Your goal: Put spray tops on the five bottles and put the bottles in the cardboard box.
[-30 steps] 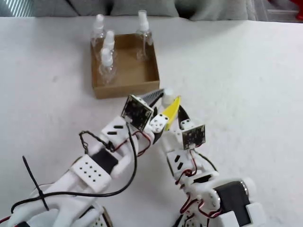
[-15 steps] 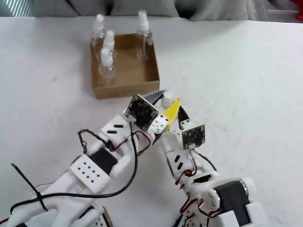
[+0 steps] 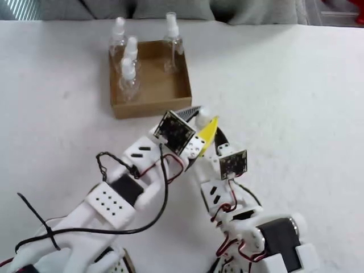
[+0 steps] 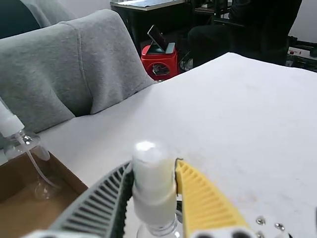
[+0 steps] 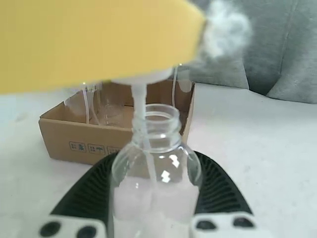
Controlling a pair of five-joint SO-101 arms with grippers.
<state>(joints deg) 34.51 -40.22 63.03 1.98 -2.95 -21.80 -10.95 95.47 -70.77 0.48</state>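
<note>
L pincer (image 4: pixel 153 171), R pincer (image 5: pixel 153 186) both clamped, close.

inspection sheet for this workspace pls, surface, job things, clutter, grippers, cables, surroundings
surface: white table
job's things: open cardboard box with four capped bottles; fifth bottle upright in front of the box, neck open; spray top above it, its tube down in the neck, not seated
clutter: nothing seen
grippers: left gripper shut on the spray top; right gripper shut on the fifth bottle
cables: black cable loops along the left arm; red wires on the right arm
surroundings: grey cushions behind the table; a red object on the floor beyond
</note>
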